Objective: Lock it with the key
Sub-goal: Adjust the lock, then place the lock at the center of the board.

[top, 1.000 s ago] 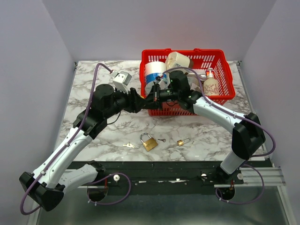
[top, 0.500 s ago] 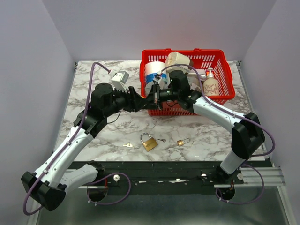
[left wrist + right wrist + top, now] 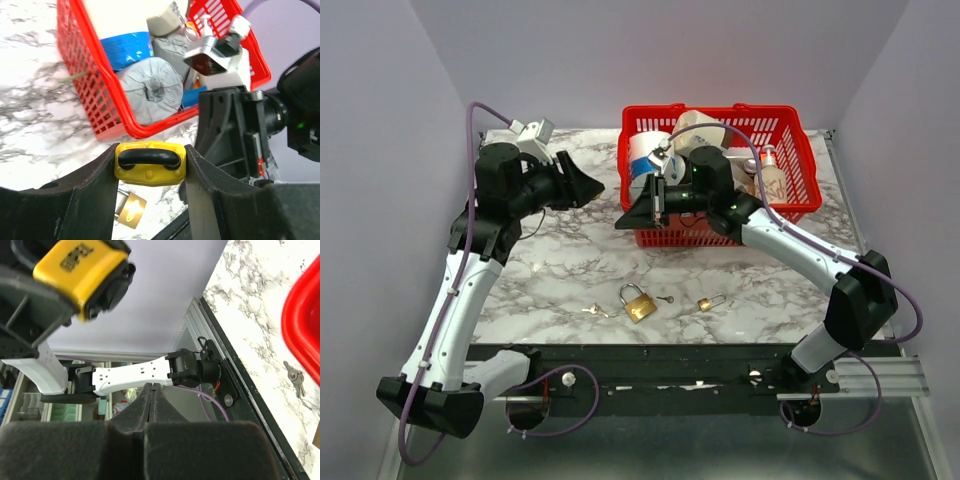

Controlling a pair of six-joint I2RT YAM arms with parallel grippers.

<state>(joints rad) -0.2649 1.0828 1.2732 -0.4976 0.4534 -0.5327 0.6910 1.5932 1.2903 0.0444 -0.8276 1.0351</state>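
1. The tabletop (image 3: 550, 270) is white marble-look stuff with grey veins. Plain pale walls (image 3: 670, 60) box it in on three sides, and a black rail (image 3: 680, 360) runs along the near edge.
2. The left claw (image 3: 592, 186) is up in the air over the back-left of the tabletop. It's clamped on a yellow padlock (image 3: 150, 164), black shackle showing between the fingers.
3. The right claw (image 3: 152, 386) hangs in front of the red basket (image 3: 700, 235), pointing at the yellow padlock with a gap between the two. Its fingers are pressed right together, and I can't tell if anything's pinched in there.
4. Near the front edge sits a brass padlock (image 3: 638, 303), with a small dark key (image 3: 665, 299) just beside it to the right. Next over is a smaller padlock (image 3: 708, 302), and a silver key bunch (image 3: 593, 310) lies on the left.
5. The basket's at the back right, stuffed with rolls and a bottle.
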